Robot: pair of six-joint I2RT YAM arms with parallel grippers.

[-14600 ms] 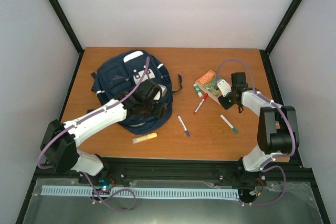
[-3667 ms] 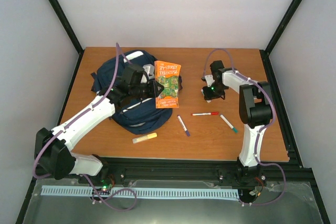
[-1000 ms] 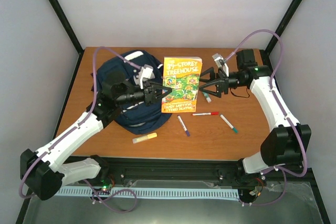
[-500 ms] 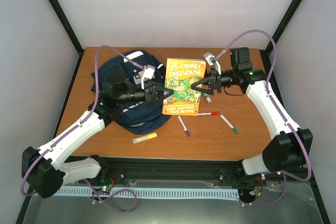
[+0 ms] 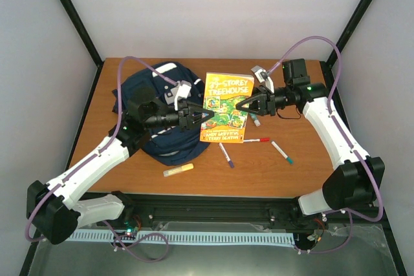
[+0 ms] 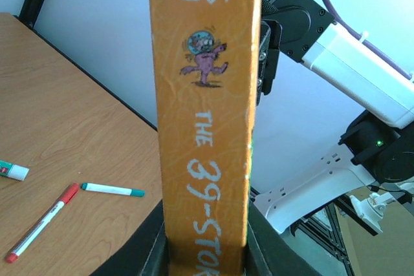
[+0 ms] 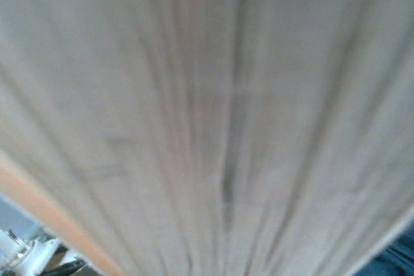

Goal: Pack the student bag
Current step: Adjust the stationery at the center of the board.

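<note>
An orange "39-Storey Treehouse" book (image 5: 225, 105) is held in the air between both arms, right of the navy student bag (image 5: 139, 88), which lies at the table's back left. My left gripper (image 5: 206, 115) is shut on the book's spine edge; in the left wrist view the spine (image 6: 204, 127) stands between the black fingers (image 6: 152, 244). My right gripper (image 5: 240, 103) reaches onto the book's right edge. The right wrist view shows only blurred page edges (image 7: 207, 121), and its fingers are hidden.
On the wooden table (image 5: 310, 172) lie a red marker (image 5: 257, 139), a teal-capped marker (image 5: 282, 152), a purple marker (image 5: 225, 154), a yellow highlighter (image 5: 178, 170) and a small white-green pen (image 5: 255, 120). Black frame posts stand at the corners.
The left arm lifted the book off the table and turned it towards the right arm. The right arm swung up and in and now meets the book's right edge.
</note>
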